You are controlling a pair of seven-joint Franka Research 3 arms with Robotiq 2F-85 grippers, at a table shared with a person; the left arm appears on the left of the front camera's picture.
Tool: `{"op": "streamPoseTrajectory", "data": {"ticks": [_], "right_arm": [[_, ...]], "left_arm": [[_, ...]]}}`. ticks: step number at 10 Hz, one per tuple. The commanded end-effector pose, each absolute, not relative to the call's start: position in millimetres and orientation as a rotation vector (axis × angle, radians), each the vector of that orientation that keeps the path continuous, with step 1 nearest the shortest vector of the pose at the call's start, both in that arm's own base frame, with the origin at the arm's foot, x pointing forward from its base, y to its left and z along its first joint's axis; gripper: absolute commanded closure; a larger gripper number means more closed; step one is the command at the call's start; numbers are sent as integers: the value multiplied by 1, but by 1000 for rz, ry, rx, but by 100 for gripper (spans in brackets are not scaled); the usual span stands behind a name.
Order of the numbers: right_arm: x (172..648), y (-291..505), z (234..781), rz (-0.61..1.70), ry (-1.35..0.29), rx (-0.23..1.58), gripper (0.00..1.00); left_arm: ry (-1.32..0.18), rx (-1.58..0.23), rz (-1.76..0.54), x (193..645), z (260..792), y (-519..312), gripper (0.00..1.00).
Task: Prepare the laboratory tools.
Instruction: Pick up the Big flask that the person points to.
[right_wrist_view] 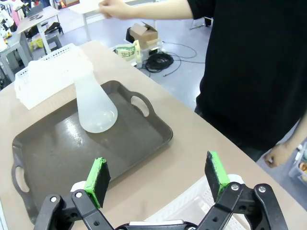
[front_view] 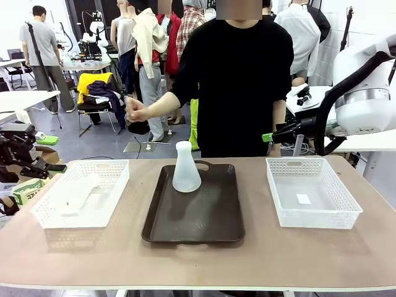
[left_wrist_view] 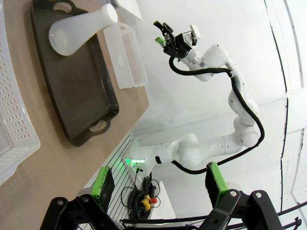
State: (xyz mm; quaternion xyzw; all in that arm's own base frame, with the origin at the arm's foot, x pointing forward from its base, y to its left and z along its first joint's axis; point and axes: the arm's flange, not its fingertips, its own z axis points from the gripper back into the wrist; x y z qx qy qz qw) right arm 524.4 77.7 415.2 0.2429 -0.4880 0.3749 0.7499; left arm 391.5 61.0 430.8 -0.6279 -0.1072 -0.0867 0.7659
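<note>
Here, flask (right_wrist_view: pixel 96 108) stands well beyond right claw (right_wrist_view: pixel 157 177).

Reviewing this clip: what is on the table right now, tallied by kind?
Dark brown tray: 1
White mesh baskets: 2, the left basket and the right basket
Frosted conical flasks: 2, the upright flask on the tray and the lying flask in the left basket
Total: 5
</note>
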Motion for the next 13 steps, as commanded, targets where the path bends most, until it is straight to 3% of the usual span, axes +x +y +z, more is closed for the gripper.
{"op": "streamPoseTrajectory", "data": {"ticks": [1,12,13], "right_arm": [[524,77,415,819,-1055,532,0],[524,77,415,819,-1055,532,0],[524,77,415,819,-1055,532,0]], "left_arm": [[-252,-1364,-193,390,431,60,0],[-233,-1364,-188,392,431,61,0],[-283,-1279,-261,390,441,60,0]]}}
